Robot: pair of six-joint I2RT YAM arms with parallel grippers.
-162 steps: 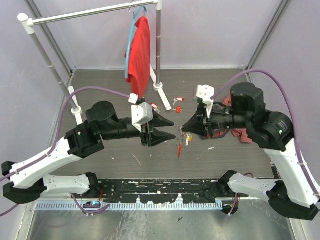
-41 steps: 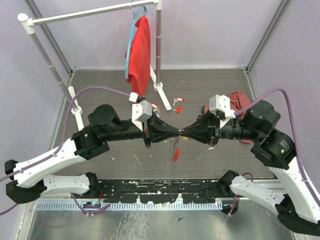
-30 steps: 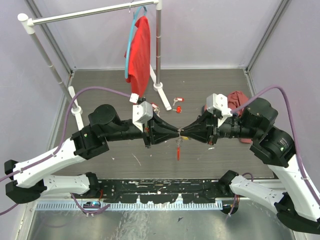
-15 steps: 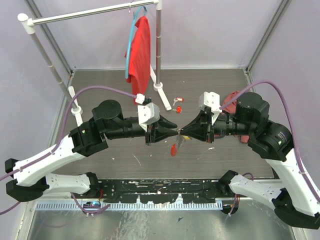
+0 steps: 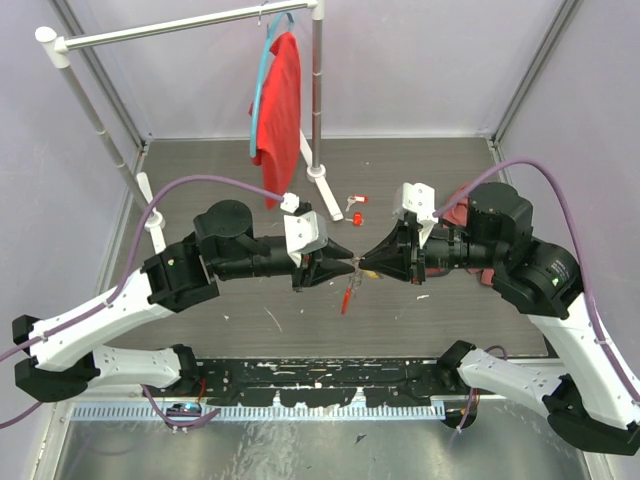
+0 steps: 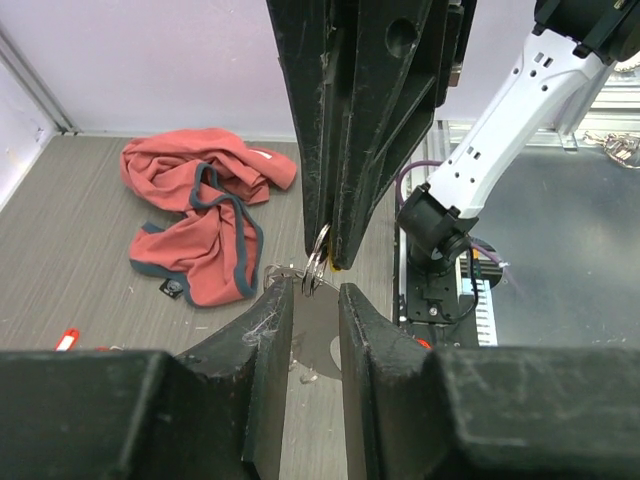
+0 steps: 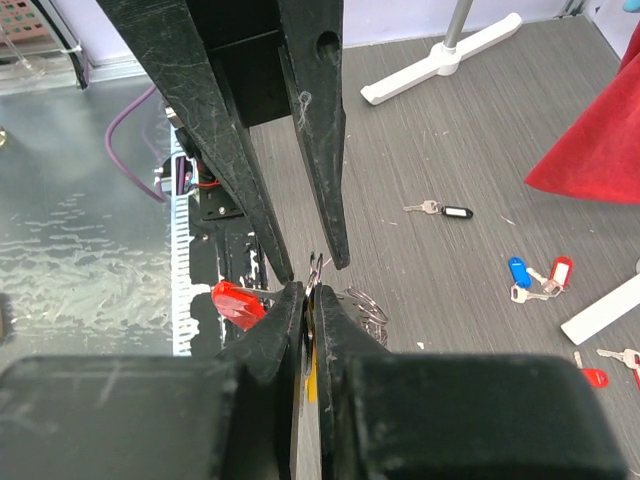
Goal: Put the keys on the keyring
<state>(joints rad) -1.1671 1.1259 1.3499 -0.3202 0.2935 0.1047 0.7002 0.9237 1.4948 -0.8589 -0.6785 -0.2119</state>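
1. Surface: a grey wood-grain table (image 5: 450, 165) enclosed by pale walls. A white rack (image 5: 180, 28) stands at the rear left with a red shirt (image 5: 282, 100) on a hanger.
2. Arm position: both arms reach inward and meet tip to tip above the middle of the table.
3. Right gripper (image 7: 308, 290): fingers clenched on the metal ring of the keyring (image 7: 238, 302). A yellow sliver shows between the fingers; what it is cannot be told.
4. Keyring: held in the air above the table. Its red plastic piece hangs below the two tips, and its chain loops hang just beside the ring.
5. Left gripper (image 6: 315, 290): fingers (image 6: 272, 340) released, with a clear gap. The ring sits at the mouth of that gap and appears to touch neither finger.
6. Keys (image 7: 535, 275): loose on the table beyond the grippers, near the rack foot. Their tags are black, blue and red.
7. A crumpled red cloth (image 6: 200, 215) lies on the table behind the right arm.
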